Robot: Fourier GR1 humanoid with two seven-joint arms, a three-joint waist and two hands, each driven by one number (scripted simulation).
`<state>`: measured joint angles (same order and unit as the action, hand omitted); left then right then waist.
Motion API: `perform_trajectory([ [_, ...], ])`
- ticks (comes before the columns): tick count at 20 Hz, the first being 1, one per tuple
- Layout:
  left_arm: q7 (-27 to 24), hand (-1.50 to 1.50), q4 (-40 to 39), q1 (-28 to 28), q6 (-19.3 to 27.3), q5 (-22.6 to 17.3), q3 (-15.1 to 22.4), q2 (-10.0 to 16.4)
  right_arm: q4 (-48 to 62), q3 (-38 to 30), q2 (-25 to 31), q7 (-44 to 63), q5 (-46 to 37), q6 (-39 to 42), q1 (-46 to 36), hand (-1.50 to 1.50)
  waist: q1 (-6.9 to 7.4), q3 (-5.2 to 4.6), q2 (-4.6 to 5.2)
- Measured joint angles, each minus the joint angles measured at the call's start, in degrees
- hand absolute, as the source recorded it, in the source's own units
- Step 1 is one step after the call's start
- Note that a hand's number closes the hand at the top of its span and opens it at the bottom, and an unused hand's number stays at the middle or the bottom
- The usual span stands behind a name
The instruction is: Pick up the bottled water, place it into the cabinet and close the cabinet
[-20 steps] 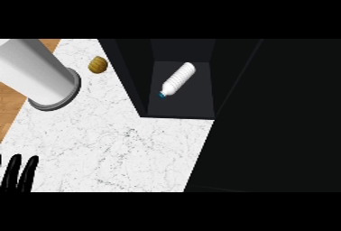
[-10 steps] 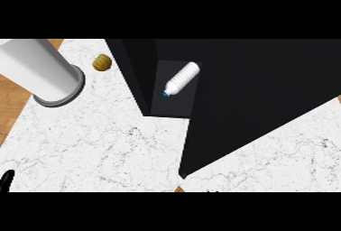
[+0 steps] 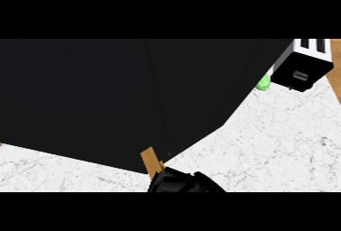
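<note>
Bottled water nowhere in sight; probably hidden behind the dark cabinet [image 3: 100,94] wall, so up and beyond the robot hand [image 3: 183,182]. Likely light, stiff-sided and smooth, apt to roll when laid down; best taken round the middle of the body, across its width. Only a black lump of the robot hand showing at the lower edge; open or closed, cannot tell. Just above and left of it, touching or nearly so, a wooden bar [image 3: 152,160], maybe the cabinet door's handle. Further out to the right, pale marble tabletop [image 3: 279,135]. Far up and right, a small green object [image 3: 264,83] beside a black-and-white appliance [image 3: 303,63].
</note>
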<state>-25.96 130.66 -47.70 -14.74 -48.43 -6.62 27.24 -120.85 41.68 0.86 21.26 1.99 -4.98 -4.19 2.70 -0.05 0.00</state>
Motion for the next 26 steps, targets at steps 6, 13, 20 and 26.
perform_trajectory([
  [6, -0.3, -1.5, -1.0, -4.3, -6.5, -4.0, -5.5, -0.7, 9.4, -7.7, -0.6, 1.9, 9.5, -3.3, -13.8, 1.5, -0.38, 0.03, 0.04],
  [13, 1.3, -1.5, -0.8, -7.1, -10.7, -7.4, -10.6, -2.8, 19.3, -18.8, -0.6, 0.2, 19.8, -0.8, -23.6, 1.5, -1.02, 0.06, 0.03],
  [20, 3.1, -1.5, -1.3, -8.5, -14.8, -11.0, -15.3, -4.2, 33.1, -28.0, 0.7, -2.8, 24.7, 7.5, -31.9, 1.5, -1.13, 0.03, -0.13],
  [26, 4.8, -1.5, -3.6, -7.3, -17.8, -11.4, -17.2, -6.2, 39.2, -29.7, 1.5, -4.7, 26.5, 15.4, -34.8, 1.5, -1.62, 0.32, -1.06],
])
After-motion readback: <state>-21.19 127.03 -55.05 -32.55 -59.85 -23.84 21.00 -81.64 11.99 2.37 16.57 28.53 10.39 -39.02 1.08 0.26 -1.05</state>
